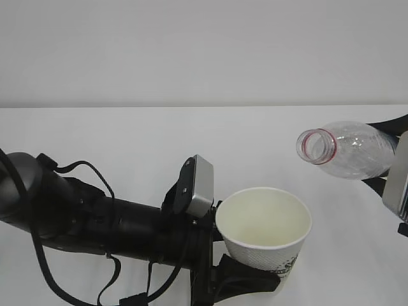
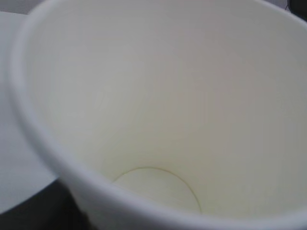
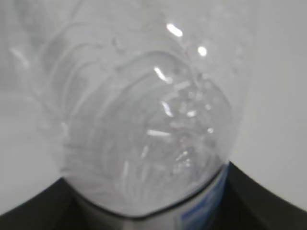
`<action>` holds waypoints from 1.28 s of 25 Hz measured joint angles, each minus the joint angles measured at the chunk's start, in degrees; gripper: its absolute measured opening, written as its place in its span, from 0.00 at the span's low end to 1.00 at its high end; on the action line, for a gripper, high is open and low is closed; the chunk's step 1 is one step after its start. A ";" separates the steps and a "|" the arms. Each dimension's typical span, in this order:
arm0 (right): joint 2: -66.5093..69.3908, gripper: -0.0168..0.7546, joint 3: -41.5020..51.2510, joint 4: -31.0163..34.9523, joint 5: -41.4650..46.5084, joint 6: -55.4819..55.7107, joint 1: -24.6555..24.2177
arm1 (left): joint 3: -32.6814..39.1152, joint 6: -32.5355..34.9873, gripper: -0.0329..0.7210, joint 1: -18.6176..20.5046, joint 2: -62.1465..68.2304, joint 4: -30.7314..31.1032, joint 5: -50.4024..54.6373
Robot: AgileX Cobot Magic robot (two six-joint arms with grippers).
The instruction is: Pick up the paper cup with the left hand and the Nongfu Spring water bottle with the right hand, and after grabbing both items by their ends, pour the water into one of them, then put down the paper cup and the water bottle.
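- No writing can be read on the cup (image 1: 264, 226) or bottle (image 1: 347, 150).
- Left gripper (image 1: 245, 280) clamps the cup; right gripper (image 1: 395, 182) clamps the tilted bottle above a white table (image 1: 127, 134).

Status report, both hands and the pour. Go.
Left hand gripping paper cup, upright. Right hand holding water bottle tipped, mouth short of cup. No stream visible.

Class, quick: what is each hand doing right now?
Left hand: closed on the paper cup, held upright.
Right hand: holding the water bottle, tipped on its side, mouth toward the cup.
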 joint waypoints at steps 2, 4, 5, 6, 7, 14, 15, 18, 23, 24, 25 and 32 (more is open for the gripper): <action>0.00 0.62 0.00 0.00 0.00 -0.29 0.00 | -0.09 0.00 0.74 0.00 0.00 0.00 -0.08; 0.00 0.62 0.00 0.00 0.00 -0.70 0.00 | -0.09 0.00 0.74 0.00 0.00 0.00 -0.08; 0.00 0.62 0.00 0.00 0.00 -0.87 0.00 | -0.09 0.00 0.74 0.00 0.00 0.09 -0.08; 0.00 0.62 0.00 0.00 0.00 -1.21 0.00 | -0.09 0.00 0.74 0.00 0.00 0.09 -0.08; 0.00 0.62 0.00 0.00 0.00 -1.52 0.00 | -0.09 0.00 0.74 0.00 0.00 0.09 -0.08; 0.00 0.62 0.00 0.00 -0.65 -3.46 0.00 | -0.09 0.00 0.74 0.00 0.00 1.74 -0.12; 0.00 0.62 0.00 0.00 -1.05 -3.69 0.00 | -0.09 0.00 0.74 0.00 0.00 2.01 -0.12; 0.00 0.62 0.00 0.00 -2.47 -4.72 0.00 | -0.09 0.00 0.74 0.00 0.00 2.23 -0.12; 0.00 0.62 0.00 0.00 -2.82 -7.02 0.00 | -0.09 0.00 0.74 0.00 0.00 2.40 -0.68; 0.00 0.62 0.00 0.42 -2.82 -7.64 0.00 | -0.09 0.00 0.74 0.00 0.00 2.62 -0.77; 0.00 0.62 0.00 0.83 -2.82 -8.20 0.00 | -0.09 0.00 0.74 0.00 0.00 2.64 -0.87; 0.31 0.62 0.00 2.60 -2.95 -11.60 0.00 | -0.09 0.00 0.74 0.00 0.00 2.77 -0.90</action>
